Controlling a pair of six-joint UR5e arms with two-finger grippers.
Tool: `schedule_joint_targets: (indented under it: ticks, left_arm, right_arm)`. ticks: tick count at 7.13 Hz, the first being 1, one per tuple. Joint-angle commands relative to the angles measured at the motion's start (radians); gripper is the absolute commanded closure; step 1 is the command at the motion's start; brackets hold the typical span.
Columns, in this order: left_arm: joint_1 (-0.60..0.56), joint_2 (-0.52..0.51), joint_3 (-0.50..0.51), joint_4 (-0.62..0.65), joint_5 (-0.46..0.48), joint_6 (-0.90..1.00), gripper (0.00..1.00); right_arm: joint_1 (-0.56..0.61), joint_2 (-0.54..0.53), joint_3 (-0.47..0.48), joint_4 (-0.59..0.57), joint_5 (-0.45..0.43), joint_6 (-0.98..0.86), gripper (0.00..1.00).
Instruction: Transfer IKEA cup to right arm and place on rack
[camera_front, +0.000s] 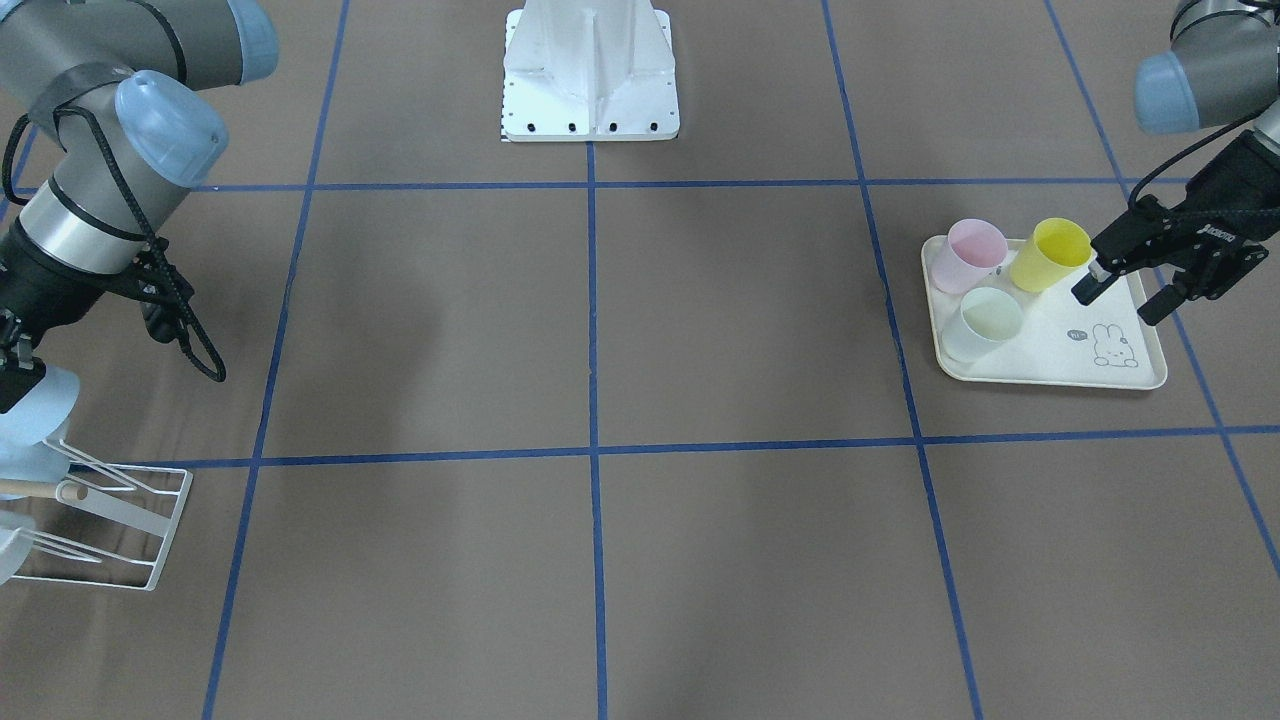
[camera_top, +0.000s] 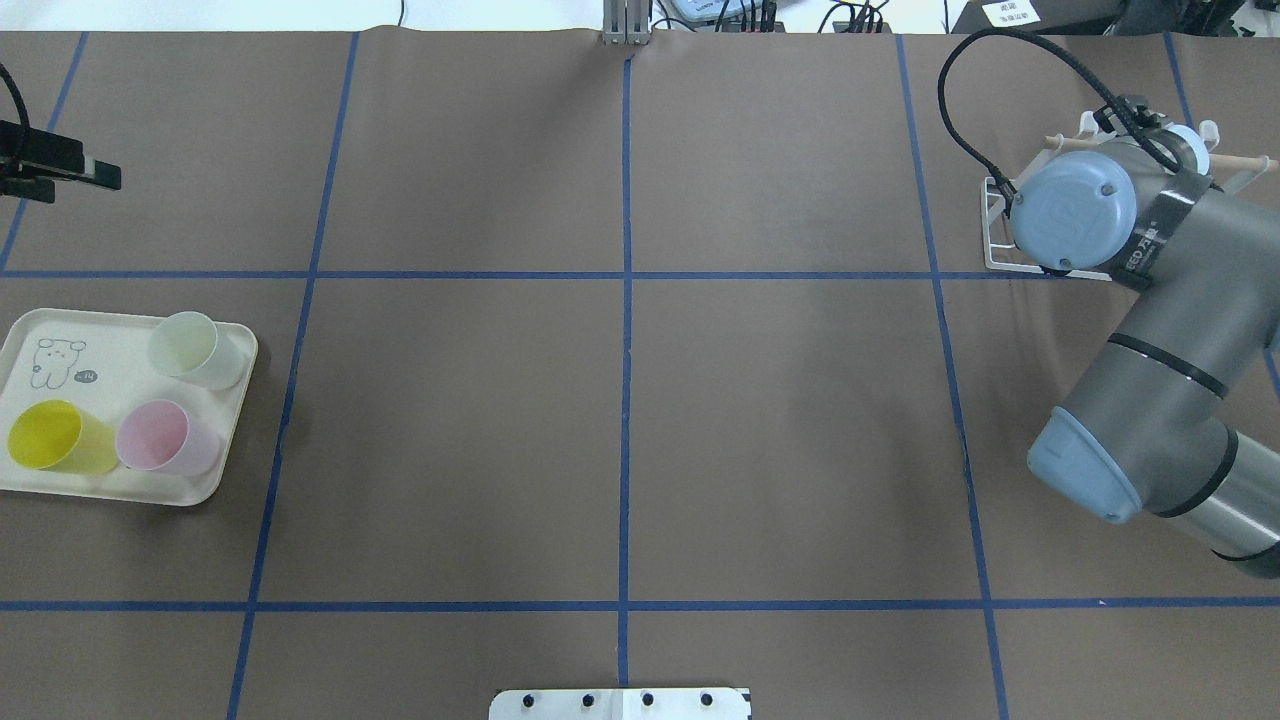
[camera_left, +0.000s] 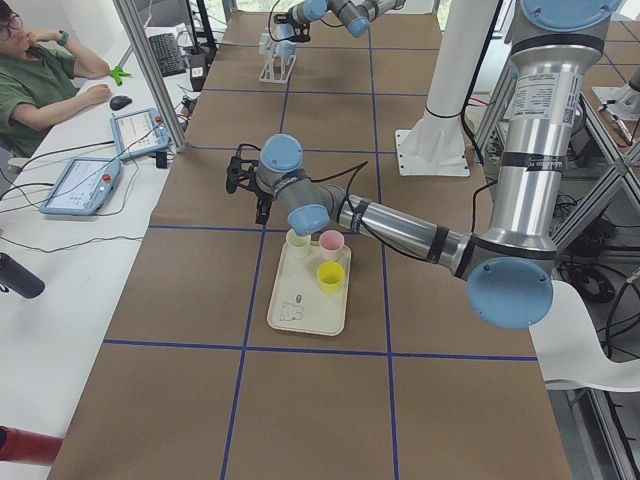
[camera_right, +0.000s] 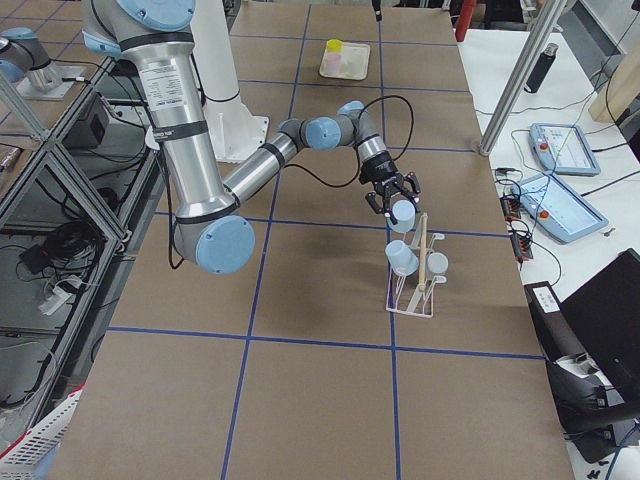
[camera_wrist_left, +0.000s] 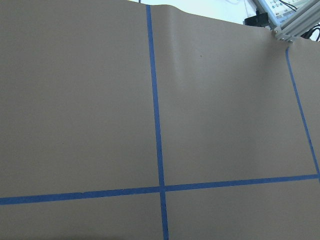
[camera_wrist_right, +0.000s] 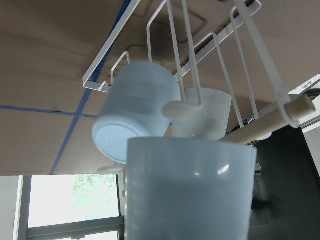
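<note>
A light blue IKEA cup (camera_right: 403, 211) hangs just above the white wire rack (camera_right: 410, 290) with its wooden rod, and my right gripper (camera_right: 398, 203) is shut on it. In the right wrist view this cup (camera_wrist_right: 187, 190) fills the bottom, with the rack (camera_wrist_right: 172, 55) beyond it. Another blue cup (camera_wrist_right: 135, 107) and a whitish cup (camera_wrist_right: 205, 117) hang on the rack's prongs. In the front view the held cup (camera_front: 35, 420) sits at the left edge over the rack (camera_front: 120, 520). My left gripper (camera_front: 1118, 303) is open and empty high above the table.
A cream rabbit-printed tray (camera_front: 1060, 355) holds the yellow cup, a pink cup (camera_front: 968, 255) and a pale green cup (camera_front: 982, 323). The robot's white base plate (camera_front: 590, 100) stands at mid-table. A person (camera_left: 40, 80) sits at a side desk with tablets.
</note>
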Motion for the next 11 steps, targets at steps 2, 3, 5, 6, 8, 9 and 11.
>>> schedule_joint_targets:
  ticks: [2, 3, 5, 6, 8, 9, 11]
  left_arm:
    - [0.0, 0.002, -0.001, -0.001, 0.0, 0.0, 0.0]
    - [0.0, 0.002, -0.001, -0.001, 0.0, 0.0, 0.0]
    - [0.0, 0.002, -0.001, -0.001, 0.0, 0.0, 0.0]
    - [0.0, 0.002, -0.001, -0.001, 0.0, 0.0, 0.0]
    - [0.0, 0.002, -0.001, -0.001, 0.0, 0.0, 0.0]
    - [0.0, 0.002, -0.001, -0.001, 0.002, 0.0, 0.0]
    - [0.0, 0.002, 0.0, -0.003, 0.002, 0.0, 0.0]
  right_arm:
    - [-0.02, 0.005, -0.047, -0.001, -0.027, 0.003, 0.5]
    - [-0.026, 0.002, -0.049, -0.001, -0.027, 0.009, 0.5]
    - [-0.035, 0.008, -0.058, -0.001, -0.031, 0.012, 0.48]
    - [-0.042, 0.012, -0.072, 0.003, -0.031, 0.012, 0.47]
    - [-0.044, 0.011, -0.083, 0.009, -0.031, 0.012, 0.41]
    - [-0.046, 0.012, -0.102, 0.01, -0.031, 0.011, 0.29]
    - [-0.046, 0.011, -0.113, 0.015, -0.031, 0.009, 0.02]
